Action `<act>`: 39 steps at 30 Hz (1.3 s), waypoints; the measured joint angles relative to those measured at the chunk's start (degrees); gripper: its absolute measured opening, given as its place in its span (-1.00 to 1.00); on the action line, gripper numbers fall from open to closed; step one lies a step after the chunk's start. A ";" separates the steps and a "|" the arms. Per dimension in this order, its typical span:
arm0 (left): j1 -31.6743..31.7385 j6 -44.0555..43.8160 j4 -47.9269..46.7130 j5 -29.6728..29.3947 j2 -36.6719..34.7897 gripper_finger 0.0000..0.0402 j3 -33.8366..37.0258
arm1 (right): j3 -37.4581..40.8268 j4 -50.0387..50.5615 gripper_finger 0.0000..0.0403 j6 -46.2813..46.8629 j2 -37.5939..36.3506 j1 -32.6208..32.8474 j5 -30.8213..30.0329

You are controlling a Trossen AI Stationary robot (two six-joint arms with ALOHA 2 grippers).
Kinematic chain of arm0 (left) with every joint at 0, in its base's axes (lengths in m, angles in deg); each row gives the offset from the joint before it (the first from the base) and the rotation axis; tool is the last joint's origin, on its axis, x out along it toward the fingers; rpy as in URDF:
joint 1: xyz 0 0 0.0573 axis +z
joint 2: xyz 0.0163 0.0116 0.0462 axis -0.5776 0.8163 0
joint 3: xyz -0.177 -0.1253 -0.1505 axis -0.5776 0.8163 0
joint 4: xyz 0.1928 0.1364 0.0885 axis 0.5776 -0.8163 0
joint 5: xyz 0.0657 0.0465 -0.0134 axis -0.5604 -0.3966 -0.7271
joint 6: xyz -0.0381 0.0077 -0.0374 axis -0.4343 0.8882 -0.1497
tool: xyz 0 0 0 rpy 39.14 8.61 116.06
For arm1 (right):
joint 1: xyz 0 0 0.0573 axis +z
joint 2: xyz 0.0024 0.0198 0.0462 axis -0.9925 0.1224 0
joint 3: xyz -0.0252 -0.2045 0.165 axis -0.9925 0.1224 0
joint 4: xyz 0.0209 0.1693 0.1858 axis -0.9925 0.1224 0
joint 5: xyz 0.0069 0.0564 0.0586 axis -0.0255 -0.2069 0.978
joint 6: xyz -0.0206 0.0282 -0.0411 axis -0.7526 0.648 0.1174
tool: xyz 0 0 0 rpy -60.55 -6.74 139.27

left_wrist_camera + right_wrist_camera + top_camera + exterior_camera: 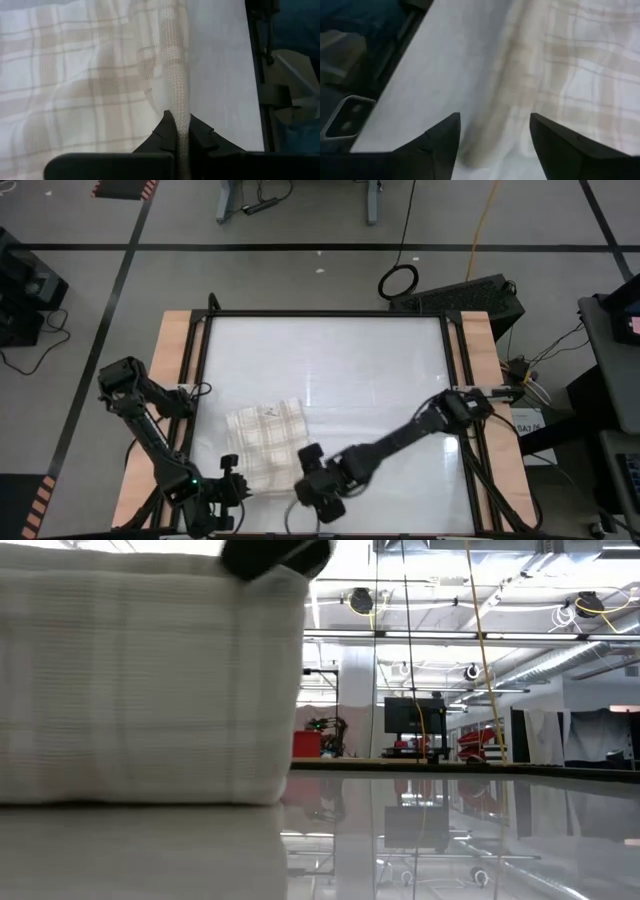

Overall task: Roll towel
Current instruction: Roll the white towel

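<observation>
The cream towel with beige plaid checks (265, 442) lies folded on the white table, toward its near left. In the low view it fills the left (140, 690), with a dark gripper part above its right end. My left gripper (232, 468) is at the towel's near left corner and is shut on it. My right gripper (310, 460) is open at the towel's near right corner. Its two fingers stand either side of the towel's edge (490, 115). My left gripper (182, 131) pinches a raised ridge of the towel's near edge (176, 95) between its two fingers. The fingers lie along the ridge, which runs on away from them. The rest of the towel lies flat on the table. Of my right gripper I cannot tell whether its fingers touch the towel.
The white table top (360, 370) has bare room to the far side and to the right of the towel. Black frame rails and wooden side boards (175, 360) border it. A black box (465, 295) stands past the far right corner.
</observation>
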 joint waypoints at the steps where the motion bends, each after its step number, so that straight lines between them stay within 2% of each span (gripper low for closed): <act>1: 0.23 0.61 0.09 0.13 0.00 -0.93 0.00 | 0.00 1.19 0.18 1.10 -0.70 0.98 -3.12; 5: 1.40 0.91 0.09 1.40 0.02 -0.94 0.02 | 0.00 3.18 0.24 4.42 -3.73 3.59 -11.53; 12: 1.74 0.13 0.09 1.70 0.02 -0.94 0.02 | 2.20 3.55 0.19 10.23 -3.45 7.29 -12.01; 17: 1.47 -0.77 -0.14 1.27 0.02 -0.94 0.03 | 7.38 -2.77 0.16 12.56 -2.38 9.72 -21.05; 20: 1.39 -0.79 -0.17 1.27 0.02 -0.94 0.03 | 9.06 -5.75 0.16 12.50 -2.58 10.20 -23.81; 25: 1.39 -2.24 -0.58 1.19 0.02 -0.94 0.04 | 9.05 -7.89 0.05 10.40 -2.50 9.59 -21.79; 28: 1.39 -2.26 -0.56 1.14 0.02 -0.94 0.04 | 9.07 -7.59 -0.07 8.69 -2.50 9.02 -21.01; 32: 1.26 -3.26 -0.64 1.07 0.02 -0.94 0.04 | 9.05 -8.19 -0.24 6.78 -2.04 7.50 -17.08; 37: 0.63 -5.16 -0.89 0.38 0.02 -0.94 0.04 | 9.10 -8.43 -0.41 4.46 -1.09 6.16 -16.84; 39: 0.15 -5.38 -0.76 -0.24 0.04 -0.94 0.04 | 9.11 -8.17 -0.55 3.67 -1.08 5.24 -13.53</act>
